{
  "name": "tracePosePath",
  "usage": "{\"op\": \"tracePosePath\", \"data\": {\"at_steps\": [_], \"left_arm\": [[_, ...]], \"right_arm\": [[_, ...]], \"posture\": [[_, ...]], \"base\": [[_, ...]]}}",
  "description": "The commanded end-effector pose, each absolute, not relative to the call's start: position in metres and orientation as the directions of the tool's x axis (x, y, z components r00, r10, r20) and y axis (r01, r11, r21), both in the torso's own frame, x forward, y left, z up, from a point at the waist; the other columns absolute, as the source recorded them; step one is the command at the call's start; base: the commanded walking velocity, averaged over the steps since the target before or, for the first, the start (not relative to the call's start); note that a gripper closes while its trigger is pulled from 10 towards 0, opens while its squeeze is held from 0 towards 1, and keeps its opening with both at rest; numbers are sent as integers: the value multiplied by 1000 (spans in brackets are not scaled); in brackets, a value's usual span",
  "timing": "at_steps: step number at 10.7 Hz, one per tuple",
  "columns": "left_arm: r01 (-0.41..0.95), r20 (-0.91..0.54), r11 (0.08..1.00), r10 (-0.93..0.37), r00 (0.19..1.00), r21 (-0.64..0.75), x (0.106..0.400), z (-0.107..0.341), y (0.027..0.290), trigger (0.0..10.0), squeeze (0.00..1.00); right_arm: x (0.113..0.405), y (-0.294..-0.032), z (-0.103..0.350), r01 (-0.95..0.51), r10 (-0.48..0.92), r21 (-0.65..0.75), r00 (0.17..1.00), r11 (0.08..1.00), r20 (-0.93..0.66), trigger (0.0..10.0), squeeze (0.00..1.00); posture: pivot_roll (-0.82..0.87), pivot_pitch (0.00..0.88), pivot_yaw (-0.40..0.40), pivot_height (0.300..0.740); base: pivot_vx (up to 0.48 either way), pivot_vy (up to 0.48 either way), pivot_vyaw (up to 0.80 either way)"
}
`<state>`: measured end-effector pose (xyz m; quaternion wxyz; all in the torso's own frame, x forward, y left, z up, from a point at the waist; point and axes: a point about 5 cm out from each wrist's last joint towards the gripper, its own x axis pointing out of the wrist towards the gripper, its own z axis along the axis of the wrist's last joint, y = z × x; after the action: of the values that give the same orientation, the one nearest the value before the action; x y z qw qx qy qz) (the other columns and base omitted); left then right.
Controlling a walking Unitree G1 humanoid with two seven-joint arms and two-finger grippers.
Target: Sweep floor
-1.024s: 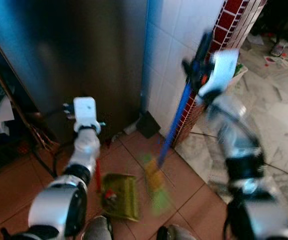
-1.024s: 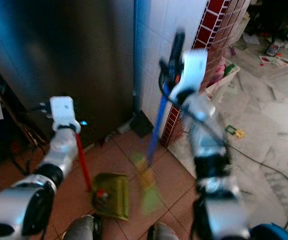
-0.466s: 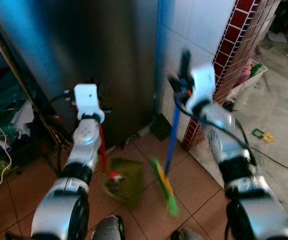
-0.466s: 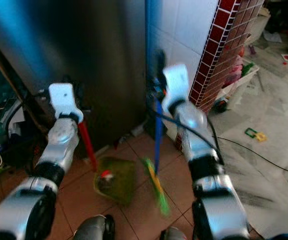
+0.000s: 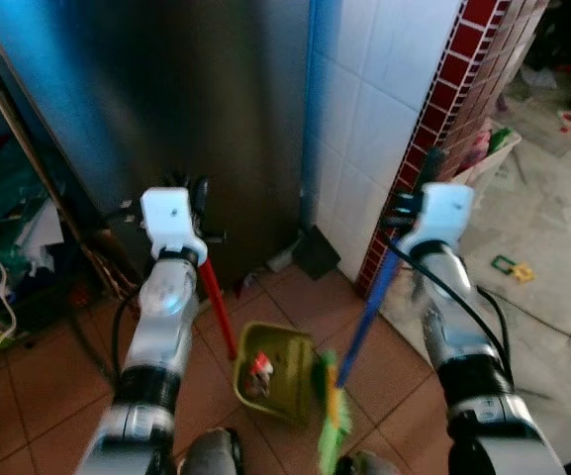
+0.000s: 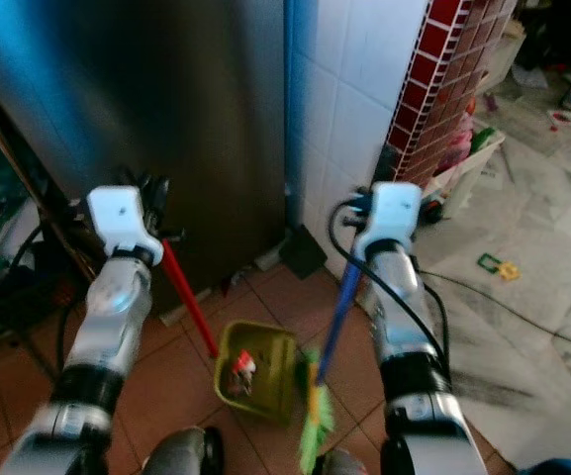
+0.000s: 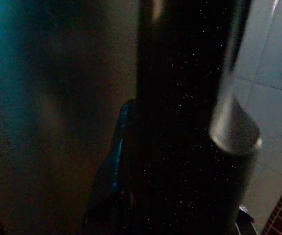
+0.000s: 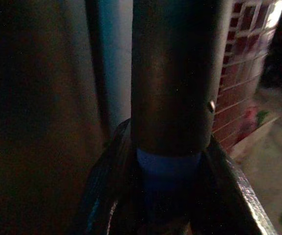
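Observation:
My left gripper [image 5: 196, 198] is shut on the red handle [image 5: 217, 307] of an olive-green dustpan [image 5: 283, 396]. The pan rests on the terracotta tile floor [image 5: 47, 396] and holds a small red and white scrap [image 5: 258, 368]. The right gripper [image 5: 426, 176] is shut on the top of a broom's blue handle [image 5: 372, 312], which slants down and left. Its green bristles [image 5: 333, 426] sit at the dustpan's right rim. In the right wrist view the fingers [image 8: 106, 186] close around the dark grip with blue below it [image 8: 167, 169]. The left wrist view is very dark.
A steel fridge [image 5: 166, 109] stands straight ahead, a white tiled wall [image 5: 374, 109] and red brick pillar [image 5: 463, 89] to its right. A black object [image 5: 316, 252] lies at the wall's foot. Clutter and cables [image 5: 8, 247] fill the left. Marble floor [image 5: 552, 336] with litter opens on the right.
The view has shifted only slightly. My right arm has dropped lower and further right, and the broom head has swept up against the dustpan's right rim. The left gripper still holds the red handle.

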<state>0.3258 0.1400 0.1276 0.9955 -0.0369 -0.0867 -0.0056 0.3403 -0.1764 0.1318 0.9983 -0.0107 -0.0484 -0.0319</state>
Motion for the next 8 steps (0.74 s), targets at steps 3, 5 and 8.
{"op": "tracePosePath", "data": {"at_steps": [3, 5, 8], "left_arm": [[14, 220, 996, 7, 976, -93, 315, 147, 146, 10000, 0], [36, 208, 995, -16, 978, -93, 312, 150, 141, 10000, 0], [68, 183, 988, -41, 982, -139, 308, 155, 133, 10000, 0]], "right_arm": [[336, -180, 157, 84, -80, -7, 968, 996, 236, 10000, 0], [332, -175, 156, 71, -80, 46, 968, 996, 238, 10000, 0], [331, -176, 165, 56, -67, 51, 967, 997, 246, 10000, 0]], "posture": [[-19, 0, 8, 740], [-19, 0, 11, 740], [-18, 0, -3, 740]], "base": [[0, 0, 0], [0, 0, 0], [0, 0, 0]]}}
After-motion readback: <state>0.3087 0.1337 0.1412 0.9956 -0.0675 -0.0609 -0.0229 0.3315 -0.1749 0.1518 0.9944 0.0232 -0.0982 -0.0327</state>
